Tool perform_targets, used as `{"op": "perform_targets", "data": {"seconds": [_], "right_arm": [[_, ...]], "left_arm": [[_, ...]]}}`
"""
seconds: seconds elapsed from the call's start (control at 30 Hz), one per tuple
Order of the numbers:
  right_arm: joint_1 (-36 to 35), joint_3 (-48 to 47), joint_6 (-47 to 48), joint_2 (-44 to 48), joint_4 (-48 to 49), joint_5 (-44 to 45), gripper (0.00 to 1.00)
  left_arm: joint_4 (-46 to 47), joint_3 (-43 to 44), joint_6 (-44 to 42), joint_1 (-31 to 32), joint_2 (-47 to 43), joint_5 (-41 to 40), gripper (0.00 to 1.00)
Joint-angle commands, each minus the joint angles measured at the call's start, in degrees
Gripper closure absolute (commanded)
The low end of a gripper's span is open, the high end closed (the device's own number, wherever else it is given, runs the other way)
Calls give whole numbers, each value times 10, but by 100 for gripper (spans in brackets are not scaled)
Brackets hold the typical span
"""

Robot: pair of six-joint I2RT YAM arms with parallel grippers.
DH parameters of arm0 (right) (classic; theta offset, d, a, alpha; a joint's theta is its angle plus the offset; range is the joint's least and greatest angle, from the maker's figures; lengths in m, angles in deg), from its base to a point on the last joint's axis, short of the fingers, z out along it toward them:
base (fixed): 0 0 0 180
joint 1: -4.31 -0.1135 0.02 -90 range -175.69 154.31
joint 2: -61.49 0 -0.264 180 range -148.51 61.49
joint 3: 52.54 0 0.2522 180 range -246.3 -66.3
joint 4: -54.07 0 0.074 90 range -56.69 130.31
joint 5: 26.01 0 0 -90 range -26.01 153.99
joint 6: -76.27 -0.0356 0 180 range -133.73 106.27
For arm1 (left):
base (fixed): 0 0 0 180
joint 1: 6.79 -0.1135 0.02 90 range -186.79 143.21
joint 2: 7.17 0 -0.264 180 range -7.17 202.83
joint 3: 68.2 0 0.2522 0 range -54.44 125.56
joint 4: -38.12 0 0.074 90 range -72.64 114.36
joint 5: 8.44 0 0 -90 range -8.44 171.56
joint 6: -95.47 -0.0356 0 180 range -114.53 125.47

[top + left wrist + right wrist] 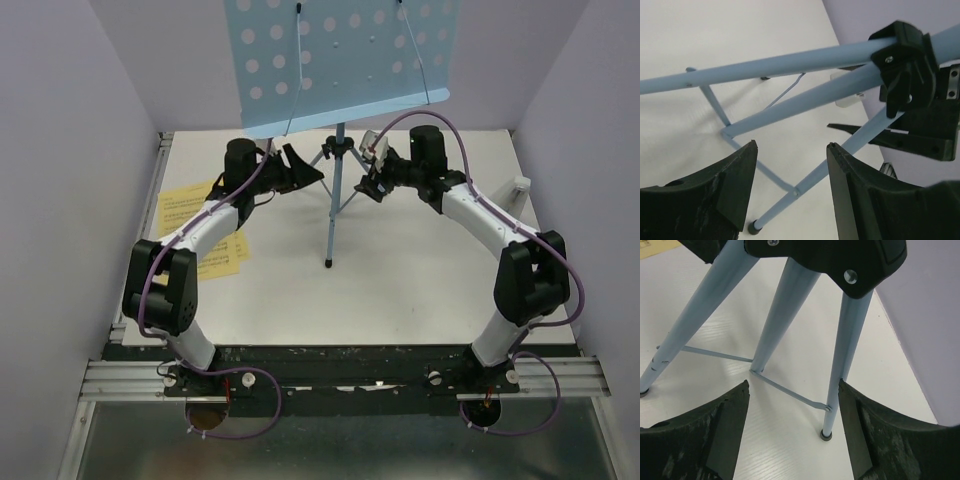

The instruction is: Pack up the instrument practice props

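Note:
The light-blue music stand stands upright at the back centre of the table, with its hole-punched desk (340,50) above its thin tripod legs (335,190). My left gripper (302,170) is open just left of the legs and holds nothing. In the left wrist view (792,150) a leg (805,182) shows between the fingers, not gripped. My right gripper (368,178) is open just right of the tripod. In the right wrist view (792,390) a leg (847,355) runs by the right finger. Yellow sheet-music pages (195,225) lie at the left. A small whitish plastic piece (518,187) sits at the right edge.
Lilac walls close in the table on the left, right and back. A black collar (907,60) joins the tripod legs to the pole. Thin cross braces (790,392) link the legs low down. White tabletop (400,290) lies in front of the stand.

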Motion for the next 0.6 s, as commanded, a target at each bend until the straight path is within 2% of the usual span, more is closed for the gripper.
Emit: {"op": "perform_targets", "data": {"seconds": [0.0,0.1,0.33,0.4,0.57], "right_arm": [[-5,7,-38,44,19,-18,20],[-3,36,-74,78,51,-40,17],[-5,92,-214,114,253,-72,15],[-9,93,-265,106,314,-46,10],[-37,73,-324,83,394,0,6]], "left_arm": [[-48,-46,-121,-18,-71,23,32],[-62,-86,-221,-18,-108,41,32],[-151,-192,-483,12,-185,45,32],[-184,-209,-545,38,-204,31,32],[-241,-209,-613,102,-225,-3,33]]}}
